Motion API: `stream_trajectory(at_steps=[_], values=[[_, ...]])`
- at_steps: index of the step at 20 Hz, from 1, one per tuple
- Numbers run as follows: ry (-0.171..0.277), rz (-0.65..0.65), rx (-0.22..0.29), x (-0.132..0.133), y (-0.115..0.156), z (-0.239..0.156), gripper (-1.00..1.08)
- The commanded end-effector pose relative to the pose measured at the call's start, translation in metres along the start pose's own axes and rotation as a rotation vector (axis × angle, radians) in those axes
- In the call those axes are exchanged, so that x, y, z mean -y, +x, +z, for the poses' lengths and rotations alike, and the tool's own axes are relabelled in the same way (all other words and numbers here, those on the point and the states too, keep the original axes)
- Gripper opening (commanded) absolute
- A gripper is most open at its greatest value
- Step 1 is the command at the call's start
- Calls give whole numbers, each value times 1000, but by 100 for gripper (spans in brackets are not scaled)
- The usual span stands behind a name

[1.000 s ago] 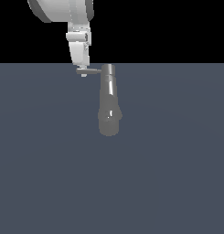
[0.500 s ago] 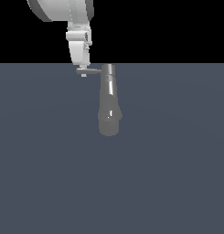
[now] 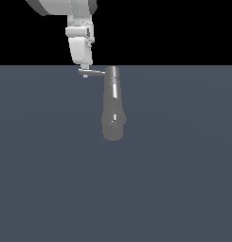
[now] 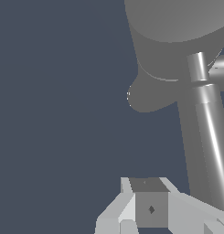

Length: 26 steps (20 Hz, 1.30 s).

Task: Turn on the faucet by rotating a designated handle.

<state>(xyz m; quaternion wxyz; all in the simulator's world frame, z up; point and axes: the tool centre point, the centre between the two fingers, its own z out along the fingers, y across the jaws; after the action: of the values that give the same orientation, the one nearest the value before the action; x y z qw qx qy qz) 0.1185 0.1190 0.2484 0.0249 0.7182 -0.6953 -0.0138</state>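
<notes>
The faucet (image 3: 112, 108) is a shiny grey tapered cylinder lying on the dark floor, with its rounded wide end toward the camera. The handle (image 3: 94, 72) is a thin grey rod sticking out from the narrow cap end toward the exterior view's left. My white gripper (image 3: 85, 69) comes down from above and its fingertips sit at the rod's outer tip. The jaws look closed together with nothing between them. In the wrist view the handle (image 4: 209, 132) runs alongside my gripper (image 4: 150, 212), and the faucet (image 4: 177, 36) fills the area beyond.
A flat dark blue-grey floor (image 3: 51, 179) spreads around the faucet. A black background lies behind it. Nothing else shows.
The gripper has shifted only very slightly at the handle's tip. The faucet body and the handle look almost unchanged.
</notes>
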Motion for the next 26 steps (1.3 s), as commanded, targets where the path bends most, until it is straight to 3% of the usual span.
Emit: stream_trajectory(at_steps=[1,22,26], values=[[-6,-1,0,-8,-1,-1,-100],[-6,-1,0,-55,-1,-21,-100],[6,7,-1,-55,11,-27,-100]])
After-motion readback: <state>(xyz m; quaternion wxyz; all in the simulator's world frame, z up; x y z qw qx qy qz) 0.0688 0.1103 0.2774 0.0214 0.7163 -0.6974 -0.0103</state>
